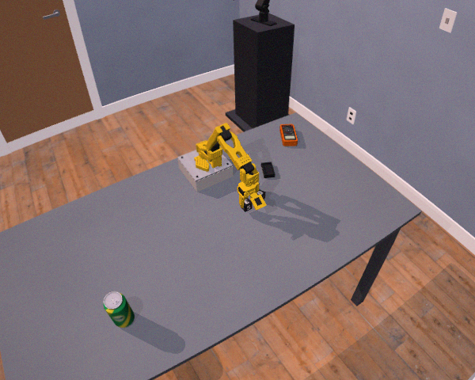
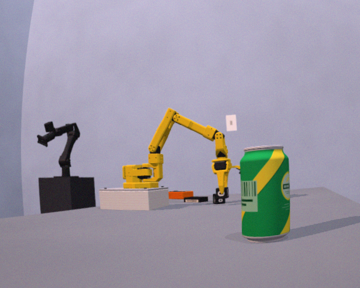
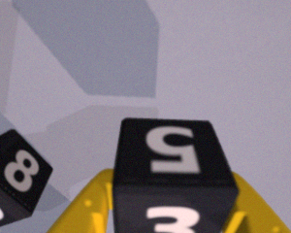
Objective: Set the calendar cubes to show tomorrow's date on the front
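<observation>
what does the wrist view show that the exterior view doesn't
Only the wrist view: the 5 and 3 faces of the black number cube between the gripper's fingertips.
Only the exterior view: the green and yellow can, the white plinth under the yellow arm, and the black arm on its pedestal.
Both: number cubes, the gripper's yellow fingers and the grey tabletop.
</observation>
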`<state>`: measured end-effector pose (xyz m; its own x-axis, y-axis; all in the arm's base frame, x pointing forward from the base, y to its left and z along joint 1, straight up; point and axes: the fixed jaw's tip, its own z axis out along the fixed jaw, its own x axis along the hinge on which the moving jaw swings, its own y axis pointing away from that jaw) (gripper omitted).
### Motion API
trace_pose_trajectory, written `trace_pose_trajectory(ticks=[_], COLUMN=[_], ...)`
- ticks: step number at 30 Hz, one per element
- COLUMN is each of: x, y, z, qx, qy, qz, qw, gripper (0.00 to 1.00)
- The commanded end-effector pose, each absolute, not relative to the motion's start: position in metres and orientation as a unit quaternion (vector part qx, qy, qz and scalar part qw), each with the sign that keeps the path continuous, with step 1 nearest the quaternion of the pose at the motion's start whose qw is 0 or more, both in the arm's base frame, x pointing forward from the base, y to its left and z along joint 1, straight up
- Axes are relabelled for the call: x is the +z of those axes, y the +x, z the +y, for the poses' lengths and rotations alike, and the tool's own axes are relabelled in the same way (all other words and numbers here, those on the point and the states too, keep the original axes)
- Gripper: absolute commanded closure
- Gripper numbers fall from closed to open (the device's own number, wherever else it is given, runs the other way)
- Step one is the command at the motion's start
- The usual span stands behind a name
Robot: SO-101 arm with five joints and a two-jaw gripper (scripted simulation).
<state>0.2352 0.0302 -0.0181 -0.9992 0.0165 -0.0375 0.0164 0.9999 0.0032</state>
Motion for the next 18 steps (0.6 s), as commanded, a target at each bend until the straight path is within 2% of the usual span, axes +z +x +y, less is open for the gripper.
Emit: trace_pose_trajectory(ticks=[1,18], x=[-0.0261,-0.0321], y=[0.2304,0.2304], z=[0.0323,0.0324], qx=[0.001,0.001], qy=[0.008,0.008], qz=[1.0,1.0], qw=[0.007,0.007], gripper=[1.0,1.0])
